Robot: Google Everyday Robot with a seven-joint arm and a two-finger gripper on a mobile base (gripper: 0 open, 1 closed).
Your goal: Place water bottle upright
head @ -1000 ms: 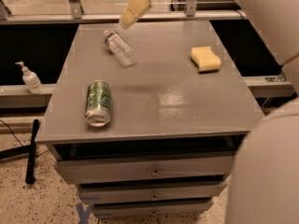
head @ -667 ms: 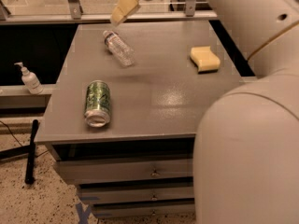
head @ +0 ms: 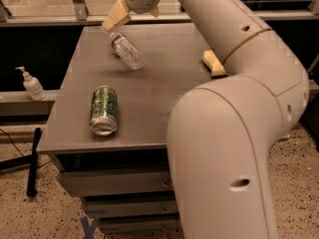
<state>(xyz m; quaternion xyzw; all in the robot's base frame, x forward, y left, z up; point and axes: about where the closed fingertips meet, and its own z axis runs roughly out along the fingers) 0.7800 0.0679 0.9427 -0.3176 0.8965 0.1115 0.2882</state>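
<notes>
the green can (head: 104, 109) lies clear. the water bottle (head: 127, 51) lies on its side at the table's (head: 149, 113) far left, under the gripper (head: 134, 15), jaws apart and empty. a skewed pinch could roll it away. since the earlier frame the arm has swung lower, hiding most of the sponge (head: 213, 63).

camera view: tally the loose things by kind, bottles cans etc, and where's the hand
bottles: 2 (water bottle lying on the table, pump bottle standing left of the table)
cans: 1 (can, on its side)
sponges: 1 (sponge, partly behind the arm)
total: 4
The hand hovers just above the water bottle's cap end.
</notes>
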